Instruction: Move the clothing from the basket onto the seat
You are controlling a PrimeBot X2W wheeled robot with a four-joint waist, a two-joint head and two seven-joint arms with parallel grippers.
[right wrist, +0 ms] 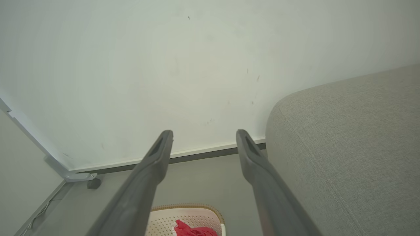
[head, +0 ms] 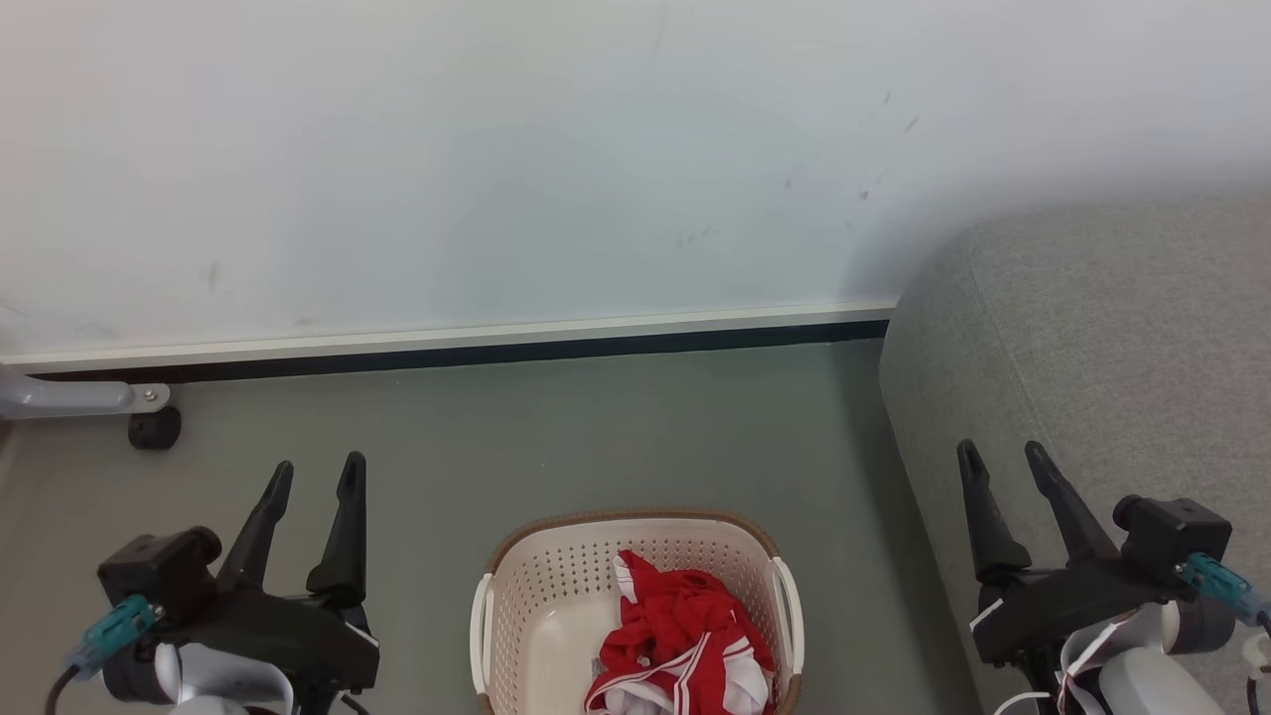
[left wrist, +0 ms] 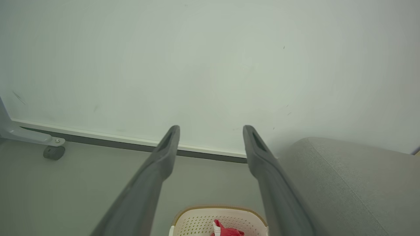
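Starting on the first step, as we judge it: the red sports garments (head: 685,626) with white trim lie crumpled in one heap inside the cream laundry basket (head: 635,517), toward its 4 o'clock side, and nothing red lies on the part of the grey sofa (head: 1092,348) that we can see. In the head view the basket sits on the floor (head: 596,437) at 6 o'clock, and the sofa rises just beside it at 3 o'clock. Our left tool (head: 318,464) hangs at 8 o'clock and our right tool (head: 1000,449) at 4 o'clock. Each has its two dark fingers spread and holds nothing, well apart from the cloth. The next move, we think, calls for bending down and bringing one tool over the heap. The right tool looks handier, since the garments and the sofa both lie toward its side. We should pinch a thick fold rather than a loose edge, then lift clear of the brown rim before swinging toward 3 o'clock
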